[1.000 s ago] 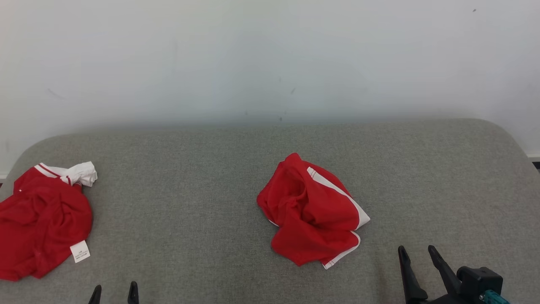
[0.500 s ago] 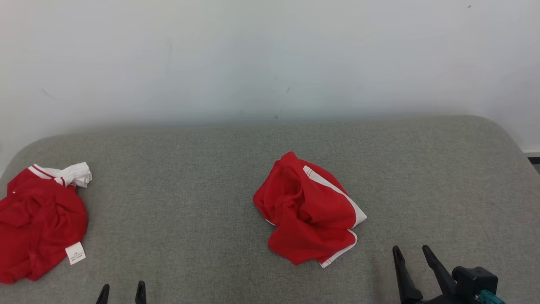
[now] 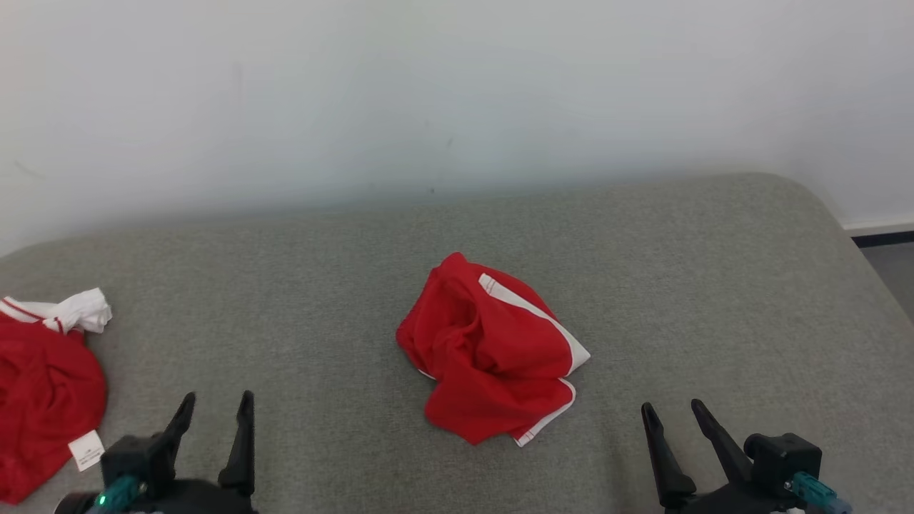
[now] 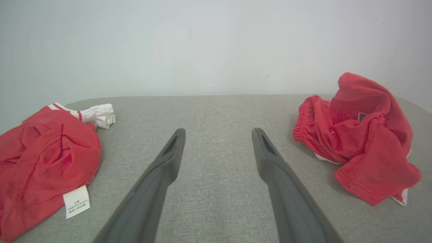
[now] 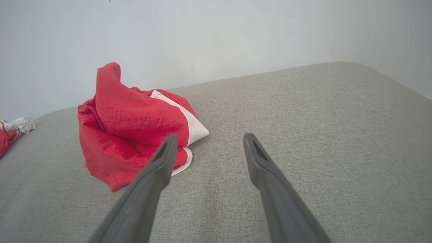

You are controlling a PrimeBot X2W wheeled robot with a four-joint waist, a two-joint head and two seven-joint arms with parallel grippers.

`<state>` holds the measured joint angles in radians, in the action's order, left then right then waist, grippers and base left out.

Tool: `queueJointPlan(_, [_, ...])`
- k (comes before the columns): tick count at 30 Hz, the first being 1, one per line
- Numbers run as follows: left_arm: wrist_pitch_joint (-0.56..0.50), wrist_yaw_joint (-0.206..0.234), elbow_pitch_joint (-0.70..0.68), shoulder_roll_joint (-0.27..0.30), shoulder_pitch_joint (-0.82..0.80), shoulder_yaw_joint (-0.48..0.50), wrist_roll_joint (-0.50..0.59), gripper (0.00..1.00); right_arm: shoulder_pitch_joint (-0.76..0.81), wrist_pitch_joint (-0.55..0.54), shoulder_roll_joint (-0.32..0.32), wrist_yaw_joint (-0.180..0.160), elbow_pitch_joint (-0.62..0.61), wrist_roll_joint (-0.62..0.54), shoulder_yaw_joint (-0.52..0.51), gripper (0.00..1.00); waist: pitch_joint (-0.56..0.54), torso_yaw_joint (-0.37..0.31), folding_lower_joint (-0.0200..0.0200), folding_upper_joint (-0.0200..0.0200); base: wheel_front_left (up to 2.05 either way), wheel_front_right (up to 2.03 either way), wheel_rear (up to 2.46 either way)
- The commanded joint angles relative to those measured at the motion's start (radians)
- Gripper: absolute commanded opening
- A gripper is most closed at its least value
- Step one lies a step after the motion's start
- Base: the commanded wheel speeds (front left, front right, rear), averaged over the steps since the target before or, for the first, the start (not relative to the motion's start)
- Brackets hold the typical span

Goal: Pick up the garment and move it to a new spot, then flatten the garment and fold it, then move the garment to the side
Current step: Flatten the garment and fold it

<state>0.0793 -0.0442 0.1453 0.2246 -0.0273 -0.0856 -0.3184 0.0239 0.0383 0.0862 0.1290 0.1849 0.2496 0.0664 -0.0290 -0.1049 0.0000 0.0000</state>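
Left edge of the table (image 3: 321, 285): a second red shirt (image 3: 50, 385) lies crumpled there, with a white label (image 3: 86, 451) on its near side. It closely resembles the target. I judge a wrong pick possible, since my left tool (image 3: 218, 397) is nearer to it than to the target.

Left tool: near the front edge, fingers spread, holding nothing.

Middle of the table: the garment (image 3: 493, 350) sits bunched in a heap, between both tools and apart from each. Its layers overlap, and I cannot tell hem from waistband. A pinch on the top ridge could catch one layer only, so the heap would drag or unroll instead of lifting clear.

Right tool (image 3: 672, 405): near the front edge toward the right corner, fingers spread, empty. It points past the garment's white-trimmed side (image 5: 194, 126). A straight advance could miss the cloth and press into the table's fabric cover.
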Motion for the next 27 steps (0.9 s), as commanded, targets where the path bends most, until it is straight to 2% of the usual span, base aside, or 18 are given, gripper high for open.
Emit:
queueJointPlan(1, [-0.037, -0.021, 0.047, 0.014, -0.074, -0.015, -0.011, 1.00, -0.007, -0.003, 0.003, 0.003, -0.003, 0.008, 0.005, 1.00, 0.020, -0.052, 0.0000, 0.0000, 0.00, 0.00, 0.00])
queueJointPlan(6, [-0.143, -0.058, 0.211, 0.037, -0.262, -0.069, -0.015, 1.00, -0.009, -0.011, 0.008, 0.003, -0.009, 0.012, 0.016, 1.00, 0.052, -0.124, 0.0000, 0.0000, 0.00, 0.00, 0.00])
queueJointPlan(14, [-0.239, -0.078, 0.428, 0.054, -0.497, -0.141, -0.023, 1.00, -0.031, -0.008, 0.008, 0.003, -0.025, 0.017, 0.043, 1.00, 0.120, -0.246, 0.0000, 0.0000, 0.00, 0.00, 0.00])
queueJointPlan(21, [-0.308, -0.085, 0.594, 0.039, -0.632, -0.174, -0.054, 1.00, -0.050, 0.004, 0.003, 0.003, -0.017, 0.028, 0.072, 1.00, 0.164, -0.326, 0.0000, 0.0000, 0.00, 0.00, 0.00])
queueJointPlan(27, [-0.349, -0.085, 0.680, 0.034, -0.702, -0.221, -0.051, 1.00, -0.065, 0.017, 0.003, 0.003, -0.010, 0.033, 0.088, 1.00, 0.191, -0.357, 0.0000, 0.0000, 0.00, 0.00, 0.00])
